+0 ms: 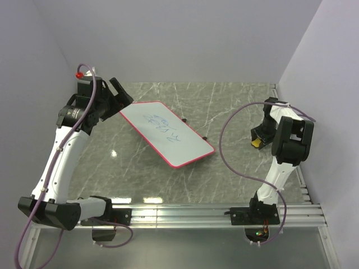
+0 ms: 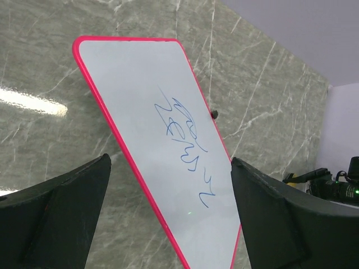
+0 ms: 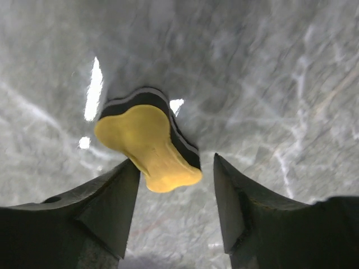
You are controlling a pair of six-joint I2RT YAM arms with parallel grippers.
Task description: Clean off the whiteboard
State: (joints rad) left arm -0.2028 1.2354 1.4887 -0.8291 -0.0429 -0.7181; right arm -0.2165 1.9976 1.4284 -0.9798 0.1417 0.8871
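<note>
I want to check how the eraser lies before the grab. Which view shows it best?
The right wrist view: the eraser fills the centre, yellow face over a black layer, flat on the table, before the open right gripper. The top external view shows only a yellow sliver under that arm. The left wrist view shows only a bit of its yellow near the right edge.

I see the whiteboard [image 1: 166, 133], a white rectangle with rounded corners and a thin red-pink rim, lying face up and diagonally on the counter [image 1: 140, 179] left of centre, blue scribbles [image 1: 162, 124] across its middle, small black feet [image 1: 184, 119] along its far edge.
</note>
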